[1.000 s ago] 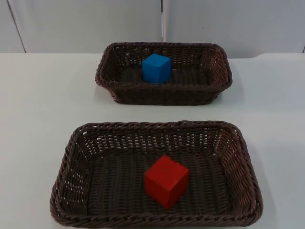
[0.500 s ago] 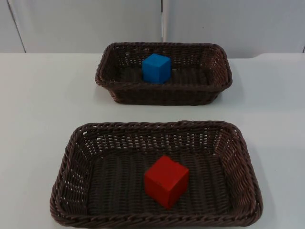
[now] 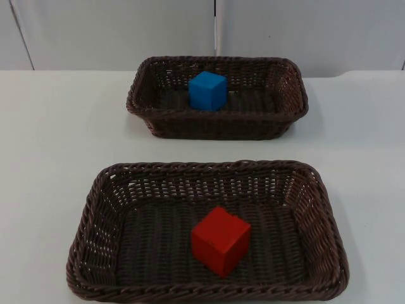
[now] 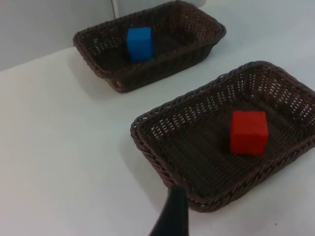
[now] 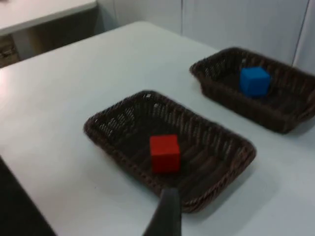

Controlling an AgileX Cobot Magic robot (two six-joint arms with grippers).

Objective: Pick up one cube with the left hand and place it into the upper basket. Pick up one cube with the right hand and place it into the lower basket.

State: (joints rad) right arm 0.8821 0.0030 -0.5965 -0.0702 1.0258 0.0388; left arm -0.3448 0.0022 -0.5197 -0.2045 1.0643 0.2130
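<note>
Now a blue cube (image 3: pixel 208 90) resting on the woven floor of the upper dark brown wicker basket (image 3: pixel 218 131), a little toward the left of its middle, upright and not touching the walls. Same blue cube (image 4: pixel 140 43) seen also from the left wrist, and again (image 5: pixel 255 80) from the right wrist. Nearer the front, a red cube (image 3: pixel 221 240) lying inside the lower dark brown wicker basket (image 3: pixel 114 190), close to its front wall and slightly right of centre, turned a bit so that one corner points forward. Both baskets standing on the white table top (image 3: pixel 57 139), well apart from each other, the upper one near the grey partition wall (image 3: pixel 114 31). Left gripper (image 4: pixel 171 216) hanging above the table just beside the lower basket's rim, holding nothing; how wide open, cannot tell. Right gripper (image 5: pixel 165 214) likewise over the near rim of the lower basket, empty; opening also cannot tell.
</note>
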